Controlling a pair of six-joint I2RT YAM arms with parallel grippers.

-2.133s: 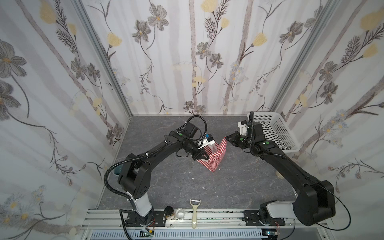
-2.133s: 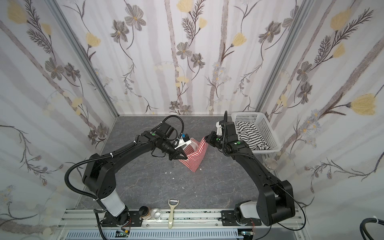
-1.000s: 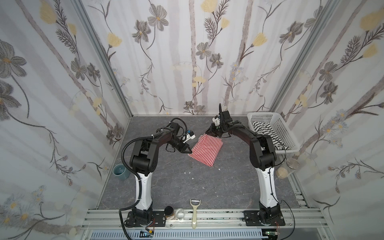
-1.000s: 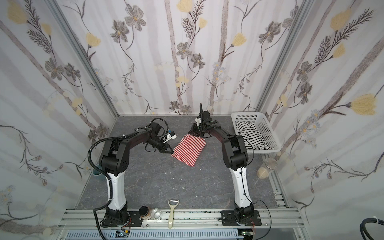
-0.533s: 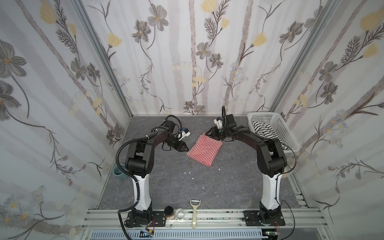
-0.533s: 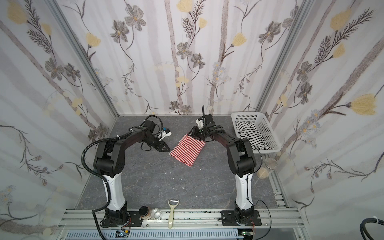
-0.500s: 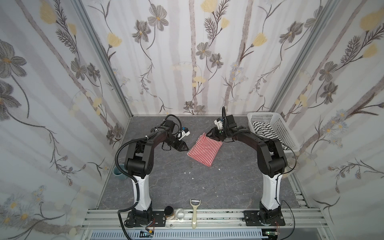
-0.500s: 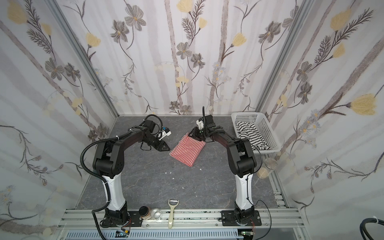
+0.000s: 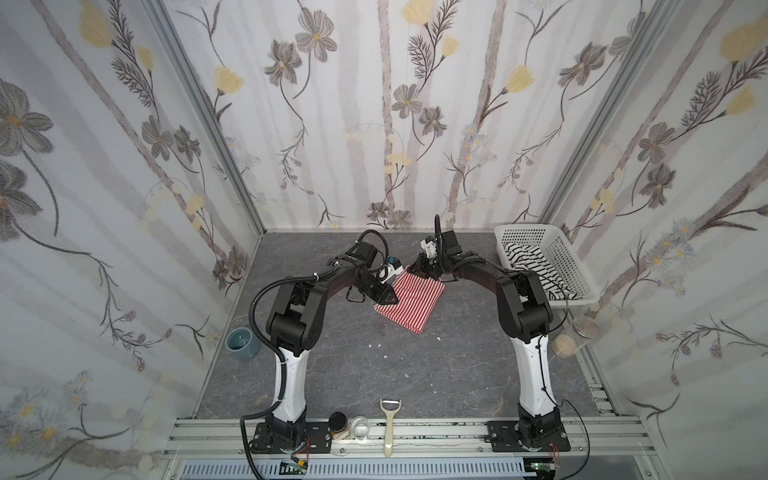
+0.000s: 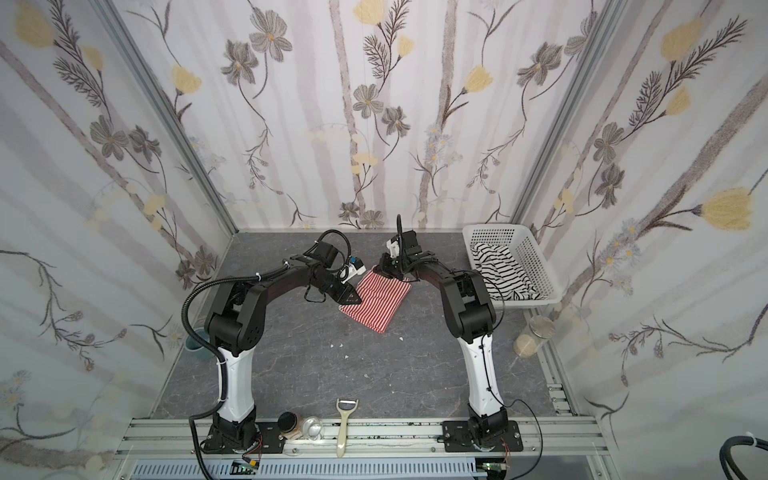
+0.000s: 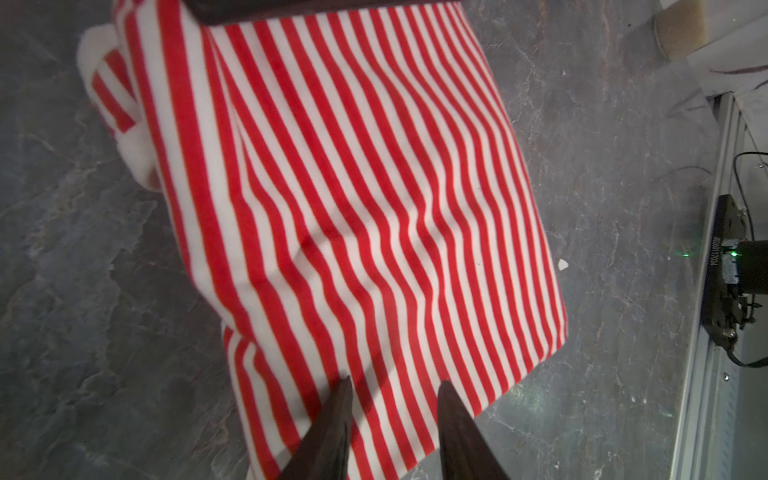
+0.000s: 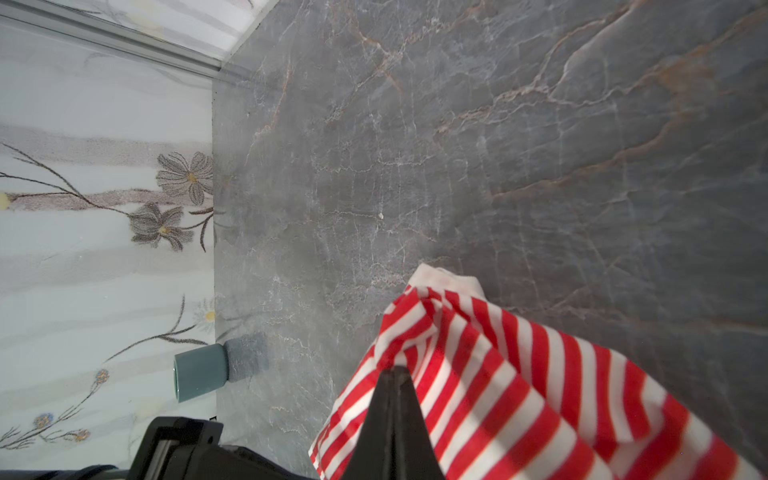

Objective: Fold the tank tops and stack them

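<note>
The red-and-white tank top [image 9: 411,301] [image 10: 378,301] lies folded flat at the middle of the grey table. My left gripper [image 9: 389,297] [image 11: 395,381] hovers open over its left edge, with nothing between the fingers. My right gripper [image 9: 419,269] [image 12: 395,369] is shut at the far corner, near the white-edged straps. The striped cloth [image 12: 519,395] puckers around its tips. The white tank top with black stripes [image 9: 536,266] [image 10: 500,270] lies crumpled in the white basket [image 9: 528,228] at the back right.
A teal cup [image 9: 242,343] [image 12: 199,372] stands by the left wall. A jar sits by the right wall in front of the basket. A peeler [image 9: 389,424] and small jars [image 9: 338,422] rest on the front rail. White crumbs dot the table.
The top, held up between both grippers two seconds ago, now lies flat farther back. In the last second the left gripper opened and let go of its edge; the right gripper closed.
</note>
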